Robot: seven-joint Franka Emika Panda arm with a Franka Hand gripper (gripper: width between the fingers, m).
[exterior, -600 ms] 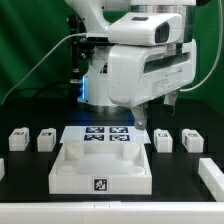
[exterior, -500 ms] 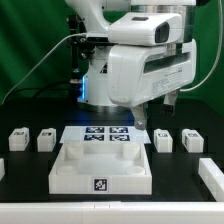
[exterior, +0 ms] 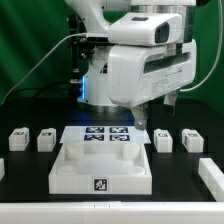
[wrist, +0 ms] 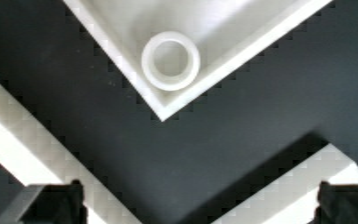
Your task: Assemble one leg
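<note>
Several legs, small white posts with square tags, stand in a row on the black table: two on the exterior view's left (exterior: pixel 17 139) (exterior: pixel 46 140) and two on its right (exterior: pixel 164 141) (exterior: pixel 191 140). My gripper (exterior: pixel 140 120) hangs near the right pair, mostly hidden by the arm's white body. In the wrist view the gripper (wrist: pixel 197 205) is open and empty, and its dark fingertips (wrist: pixel 48 205) show far apart. Beyond them lies a corner of the large white tray-like board (wrist: pixel 229 40) with a round socket (wrist: pixel 171 57). No leg shows in the wrist view.
The tray-like board (exterior: pixel 62 168) lies at the front centre with a tag on its near wall. The marker board (exterior: pixel 100 133) lies flat just behind it. More white parts sit at the table's left edge (exterior: pixel 2 168) and right edge (exterior: pixel 212 175). White bands (wrist: pixel 16 130) cross the wrist view.
</note>
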